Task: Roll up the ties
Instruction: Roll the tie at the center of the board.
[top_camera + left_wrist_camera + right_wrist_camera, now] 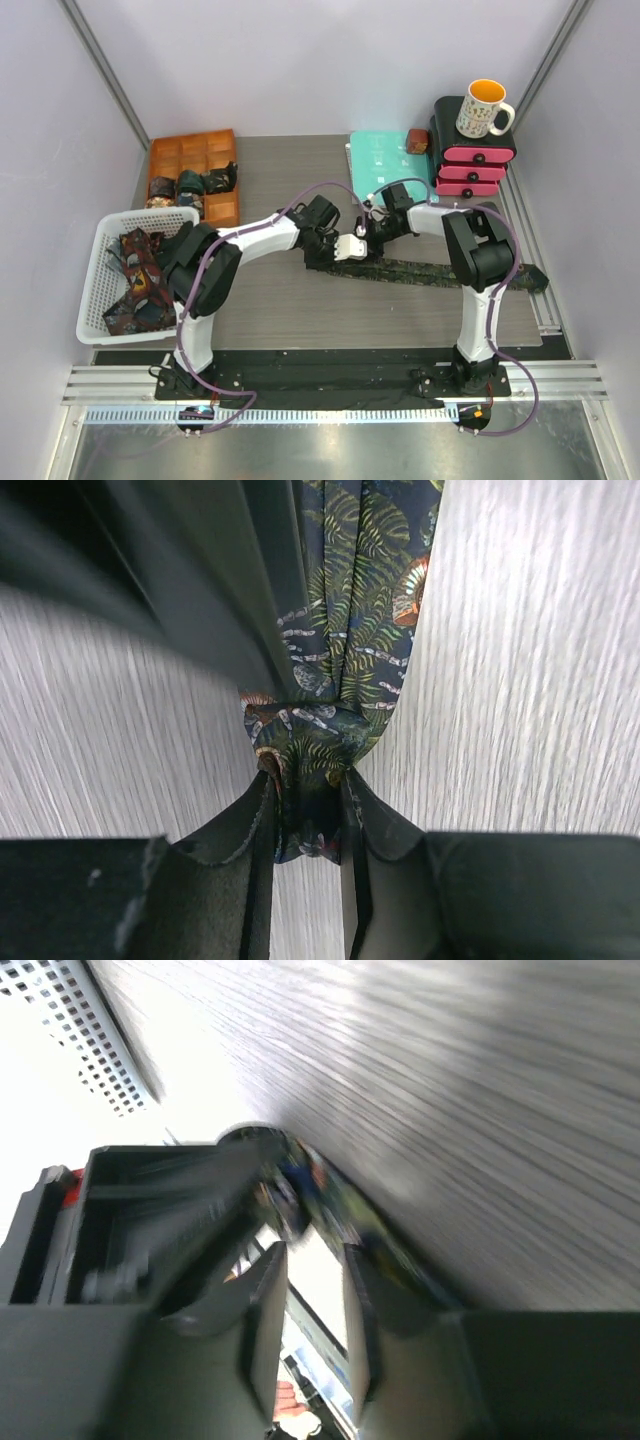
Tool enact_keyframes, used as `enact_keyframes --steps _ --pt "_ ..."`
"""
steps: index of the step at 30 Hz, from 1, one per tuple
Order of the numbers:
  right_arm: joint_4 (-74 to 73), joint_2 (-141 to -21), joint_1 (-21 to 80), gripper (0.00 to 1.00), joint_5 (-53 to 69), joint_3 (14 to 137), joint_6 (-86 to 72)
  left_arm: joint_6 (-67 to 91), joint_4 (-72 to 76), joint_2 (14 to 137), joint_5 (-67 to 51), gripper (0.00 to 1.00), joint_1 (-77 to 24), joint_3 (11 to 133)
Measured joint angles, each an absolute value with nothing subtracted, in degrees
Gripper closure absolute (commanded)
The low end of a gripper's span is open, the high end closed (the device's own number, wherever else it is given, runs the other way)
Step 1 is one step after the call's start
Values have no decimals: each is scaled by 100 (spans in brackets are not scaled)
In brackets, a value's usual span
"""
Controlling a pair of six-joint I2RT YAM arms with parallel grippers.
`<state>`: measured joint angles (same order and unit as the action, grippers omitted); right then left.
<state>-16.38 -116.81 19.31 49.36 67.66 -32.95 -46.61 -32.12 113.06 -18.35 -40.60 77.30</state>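
The left hand (306, 776) was pressed onto the tie (350, 630), its two fingers pinching the bunched narrow end of the fern-printed fabric between them. From that pinch the tie ran straight out beyond the fingertips, and bare grey desk (520, 680) showed along both of its long edges. Seen from above, the strip lay flat from the hands out toward the right arm's side. It crossed below that arm's elbow, and its wide end reached the desk's right edge beside the metal rail (548, 310).

The right hand (312, 1248) sat just beside the left one, facing it over the same end of the tie. Its wrist view was blurred. The fingers stood slightly parted with only bright background in the gap, and the tie lay just past the fingertips, not between them.

Open desk lay on the near side of both hands, toward the arm bases, and on their far side up to the teal folder (380, 160). Well off to the left hand's left stood a white basket (95, 290) holding loose ties (140, 280), its rim at the desk's left edge. Beyond it an orange tray (165, 150) held rolled ties (190, 183) in its compartments. Far beyond the right hand, the pink drawers (470, 165) with a mug (482, 108) on top stood at the back right corner.
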Motion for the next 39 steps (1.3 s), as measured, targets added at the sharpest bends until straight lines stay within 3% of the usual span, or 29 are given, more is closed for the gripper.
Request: enact_keyframes --steps 3,6,7,9,14,19,29,32,34,38,39 --pt "-2182 -11502 1601 51 4925 6906 -2904 -4488 -3140 11153 -1651 86 -3986 7518" --pt "-2786 -11246 1317 48 4799 7111 -2316 -4259 -3120 11080 -1509 88 -3887 7424" --pt "-2971 -11146 1247 40 4681 7181 -2064 -4176 -3103 11072 -1463 88 -3854 7415" --pt "-3354 -10991 1173 37 4412 7343 -1575 -4036 -3085 11067 -1417 88 -3806 7411" --pt "-4141 -10892 1155 25 3509 7955 307 -3872 -3017 11024 -1398 88 -3642 7343" --pt "-4254 -10477 1166 14 2895 7679 2117 -3850 -3000 10993 -1492 89 -3514 7299" --pt "-3822 -10197 1892 12 2353 6831 3942 -3911 -2993 10986 -1704 90 -3422 7284" --pt "-3699 -10197 2029 12 2261 6624 4250 -3924 -2971 10975 -1844 90 -3354 7260" --pt "-3636 -10200 2053 21 2215 6547 4418 -3940 -2956 10951 -1929 91 -3295 7225" --pt "-3524 -10202 2088 46 2115 6431 4823 -3946 -2954 10890 -2097 91 -3138 7140" --pt "-3487 -10202 2091 59 2082 6388 4928 -3948 -2950 10877 -2147 90 -3098 7118"
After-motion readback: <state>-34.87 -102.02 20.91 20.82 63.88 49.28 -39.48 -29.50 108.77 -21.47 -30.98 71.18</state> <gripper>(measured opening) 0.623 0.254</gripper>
